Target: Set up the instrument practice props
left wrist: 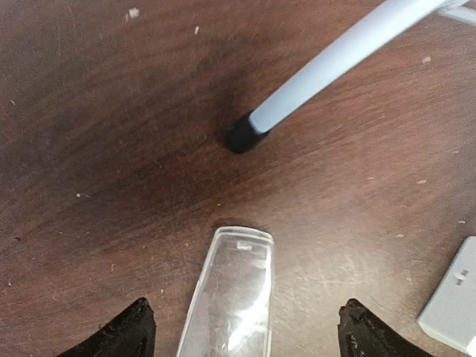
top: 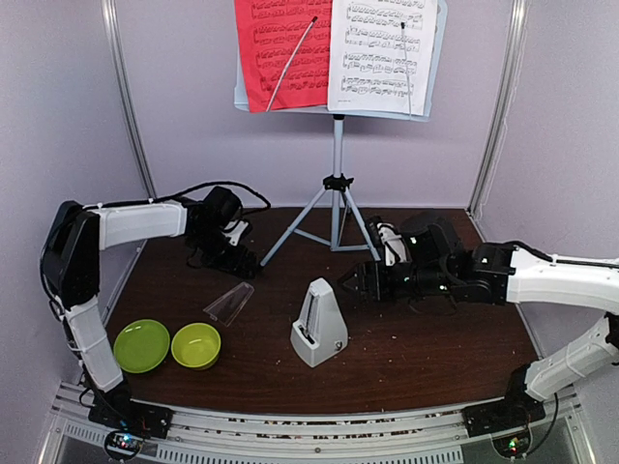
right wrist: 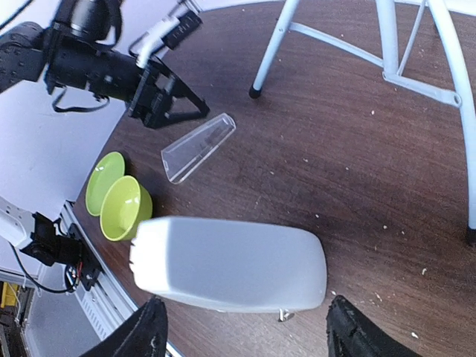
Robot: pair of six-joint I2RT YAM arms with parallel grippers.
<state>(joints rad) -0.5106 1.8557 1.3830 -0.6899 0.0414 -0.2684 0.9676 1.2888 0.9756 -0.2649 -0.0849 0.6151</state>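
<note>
Metronome (right wrist: 230,264) near open right jaws, clear cover (left wrist: 230,297) between open left jaws

The left arm (top: 140,222) and the right arm (top: 556,280) are built alike: white moulded link shells alternate with black joint housings. The lower links, at 7 and 5 o'clock in the top view, carry ribbed white covers above black bases (top: 126,416). Thin black cables (top: 227,186) loop along the upper links. Wrist sections are black with small white inserts. The left pincer (left wrist: 249,338) and the right pincer (right wrist: 249,331) have matt black fingers (left wrist: 132,336) tapering to blunt points.
</note>
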